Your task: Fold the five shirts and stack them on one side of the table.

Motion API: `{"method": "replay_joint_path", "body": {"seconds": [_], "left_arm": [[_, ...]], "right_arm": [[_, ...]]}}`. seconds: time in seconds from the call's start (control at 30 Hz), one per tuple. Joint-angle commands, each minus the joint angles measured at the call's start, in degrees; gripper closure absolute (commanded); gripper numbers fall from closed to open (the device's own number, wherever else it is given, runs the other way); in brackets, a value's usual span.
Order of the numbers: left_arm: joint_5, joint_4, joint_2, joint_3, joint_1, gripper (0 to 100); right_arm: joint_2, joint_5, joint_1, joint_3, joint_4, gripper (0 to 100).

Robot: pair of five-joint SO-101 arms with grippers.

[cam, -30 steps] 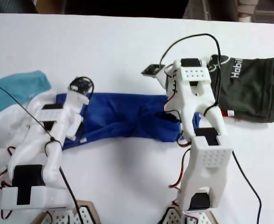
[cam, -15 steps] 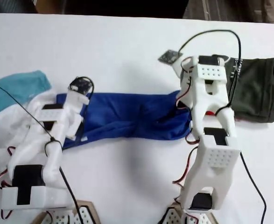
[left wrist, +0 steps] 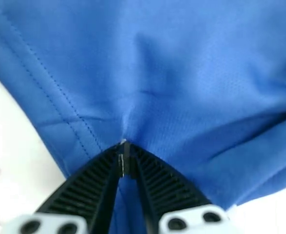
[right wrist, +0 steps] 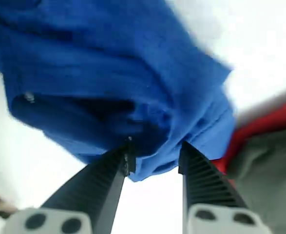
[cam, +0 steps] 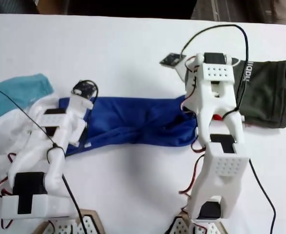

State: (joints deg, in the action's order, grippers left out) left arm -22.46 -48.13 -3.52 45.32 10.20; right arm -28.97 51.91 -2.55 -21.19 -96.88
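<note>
Blue shirt (cam: pixel 133 122) is lying left to right between the arms, left gripper (left wrist: pixel 124 152) pinching its left end, right gripper (right wrist: pixel 156 150) gaping open at its right end.

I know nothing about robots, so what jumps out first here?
The blue shirt, a bright band across the middle of the white table, with the left gripper shut on one end and the right gripper at the other. Then the dark green shirt lying folded at the table's right side, and a heap of white and teal cloth at its left.
</note>
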Motion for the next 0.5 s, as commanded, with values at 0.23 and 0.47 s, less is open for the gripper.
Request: {"method": "replay_joint_path", "body": {"seconds": [0.23, 0.47], "left_arm": [[0.18, 1.14, -1.05, -0.31, -0.97, 98], [0.18, 1.14, -1.05, -0.31, -0.97, 98]], "right_arm": [[12.09, 0.35, 3.38, 3.34, -0.66, 84.0], [22.37, 0.26, 3.56, 16.00, -0.66, 84.7]]}}
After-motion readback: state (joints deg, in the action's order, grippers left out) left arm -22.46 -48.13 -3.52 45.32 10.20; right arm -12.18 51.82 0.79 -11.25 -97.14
